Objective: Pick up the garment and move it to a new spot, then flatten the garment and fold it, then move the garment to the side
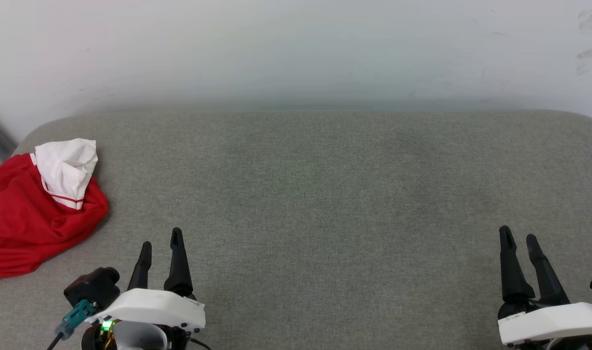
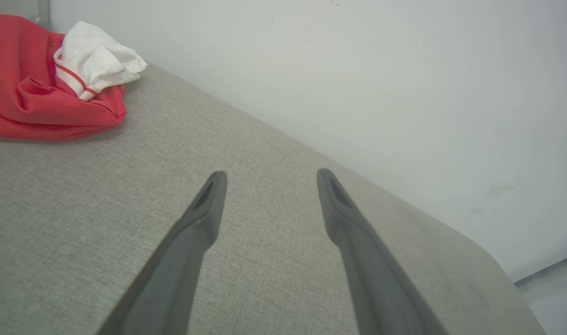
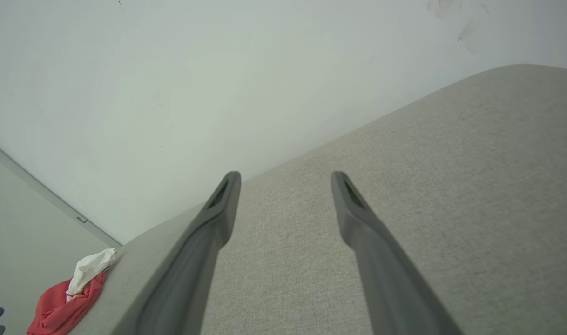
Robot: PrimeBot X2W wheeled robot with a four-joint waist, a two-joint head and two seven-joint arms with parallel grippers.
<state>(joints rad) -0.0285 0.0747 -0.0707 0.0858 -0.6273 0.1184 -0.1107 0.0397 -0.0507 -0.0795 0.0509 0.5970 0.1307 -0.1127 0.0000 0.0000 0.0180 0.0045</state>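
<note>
The garment (image 1: 28, 218) lies crumpled at the far left of the grey padded surface, red with a white striped sleeve bunched on top; its lettering is hidden. It also appears in the left wrist view as the garment (image 2: 41, 88) at upper left, and small in the right wrist view as the garment (image 3: 64, 304) at lower left. My left gripper (image 1: 161, 243) hovers open at the lower left, to the right of the heap and apart from it. My right gripper (image 1: 518, 238) stands open at the lower right, far from the cloth. Both hold nothing.
The grey fabric surface (image 1: 315, 194) stretches wide between the grippers. A pale wall (image 1: 296, 48) rises right behind its far edge. The surface's rounded corners fall away at the far left and far right.
</note>
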